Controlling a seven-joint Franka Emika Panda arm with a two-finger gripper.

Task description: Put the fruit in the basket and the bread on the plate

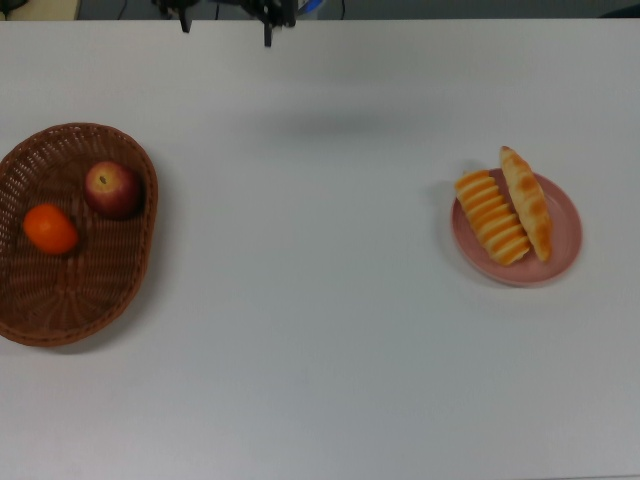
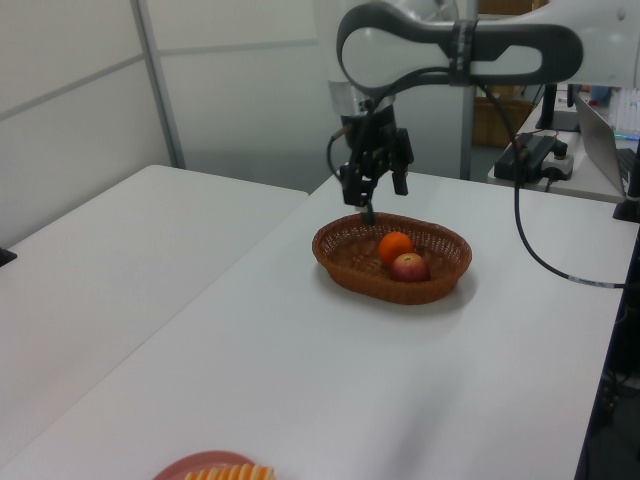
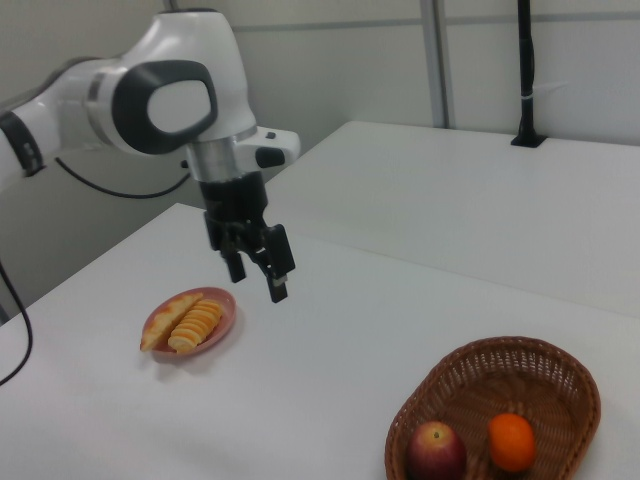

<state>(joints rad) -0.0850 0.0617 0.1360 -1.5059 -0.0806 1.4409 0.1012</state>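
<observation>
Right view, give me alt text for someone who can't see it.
A white robot arm holds its open, empty gripper in the air above a white table. To the right view's left, a pink plate carries two bread rolls. At lower right, a wicker basket holds an apple and a mandarin.

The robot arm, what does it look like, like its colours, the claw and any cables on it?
The arm has glossy white rounded shells with dark grey to black joint sections and a black band near one joint. At its end hangs a black claw with two slim dark fingers. A black cable loops off the arm in the left view, and another trails down at the right view's left.
</observation>
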